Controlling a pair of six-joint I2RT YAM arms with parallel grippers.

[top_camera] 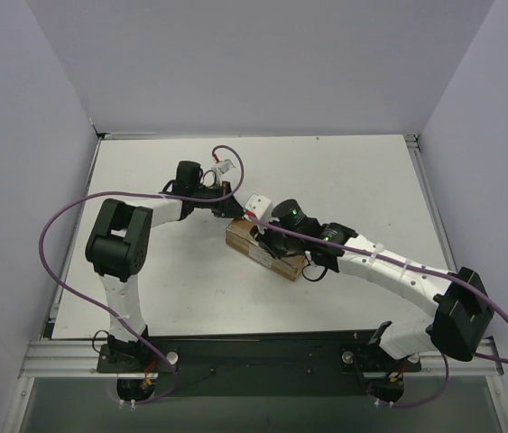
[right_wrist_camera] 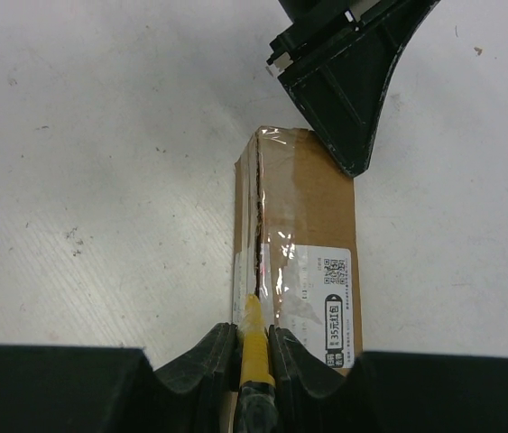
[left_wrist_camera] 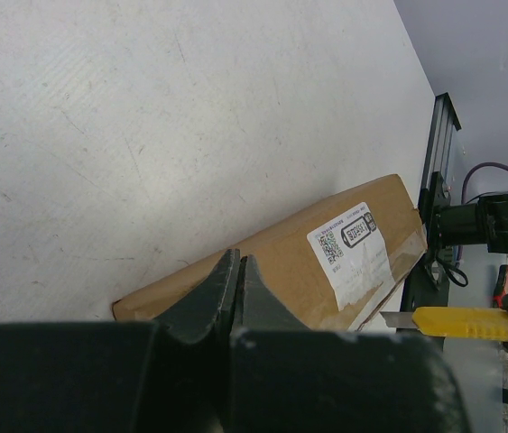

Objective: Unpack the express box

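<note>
Brown cardboard: express box [right_wrist_camera: 312,212] lies flat on the white table [right_wrist_camera: 100,180], mid-table btwn the two arms, label side up, clear tape along its top seam. Left gripper [left_wrist_camera: 238,271] is fully closed w/ nothing in it. Its joined tips sit at the box's far end, prob. pinning it, though contact isn't certain. Right gripper [right_wrist_camera: 254,332] is nipped narrow on the yellow utility knife [right_wrist_camera: 252,311], blade on the taped seam beside the label. Handling, my guess: box looks small & light, so it'd skid on the smooth table if cut w/o bracing; stiff at edges, softer mid-panel; tape slick. Best hold: press down on one end, or pinch across the short sides clear of the seam, & keep the blade shallow re contents.
</note>
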